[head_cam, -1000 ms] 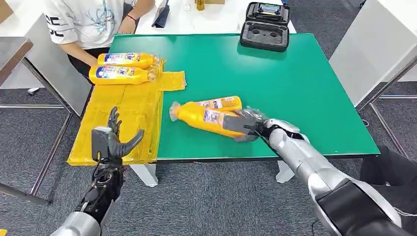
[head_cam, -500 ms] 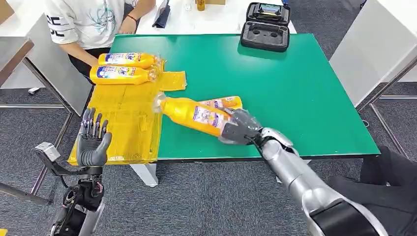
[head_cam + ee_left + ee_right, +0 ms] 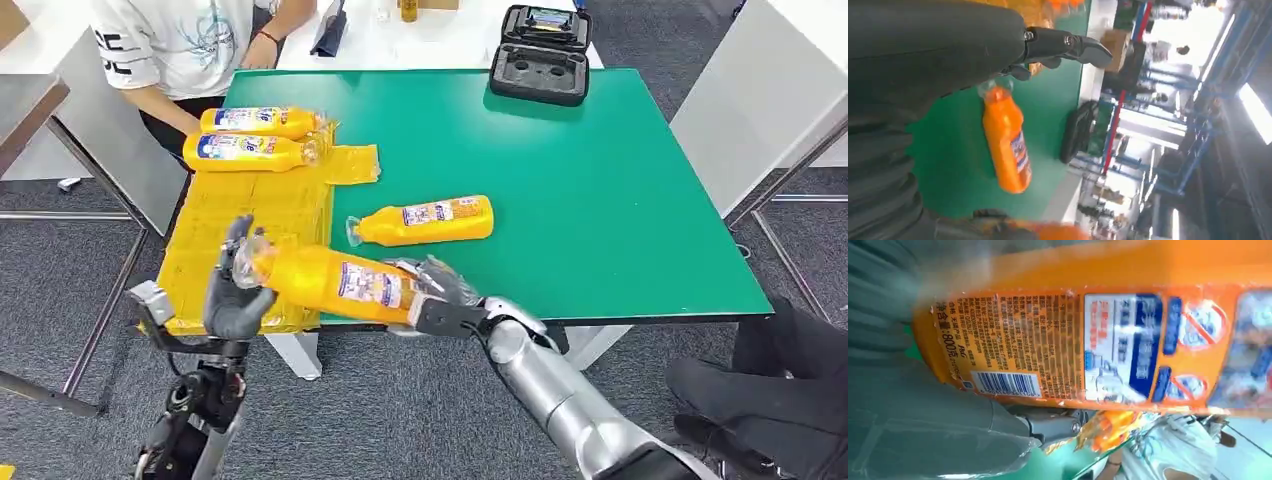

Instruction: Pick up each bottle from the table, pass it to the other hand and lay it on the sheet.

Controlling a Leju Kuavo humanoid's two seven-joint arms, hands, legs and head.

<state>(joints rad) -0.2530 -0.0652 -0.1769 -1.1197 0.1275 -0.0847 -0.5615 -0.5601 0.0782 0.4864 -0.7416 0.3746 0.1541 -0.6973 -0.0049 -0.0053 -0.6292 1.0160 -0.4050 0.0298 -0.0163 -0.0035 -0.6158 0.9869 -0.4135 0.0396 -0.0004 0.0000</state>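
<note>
Gripping the base of an orange bottle [image 3: 335,282], the right hand [image 3: 440,300] holds it over the table's [image 3: 600,180] front edge; the left hand [image 3: 235,295] cups its cap end, beside the yellow sheet [image 3: 250,215].

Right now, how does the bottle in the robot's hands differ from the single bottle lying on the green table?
The held bottle is off the table, gripped at its base by the right hand, its cap end at the left hand; the table bottle lies untouched on the green table. The held bottle hangs over the table's near edge and the yellow sheet; the table bottle lies further in. Both are orange, labelled, and point cap-left.
</note>
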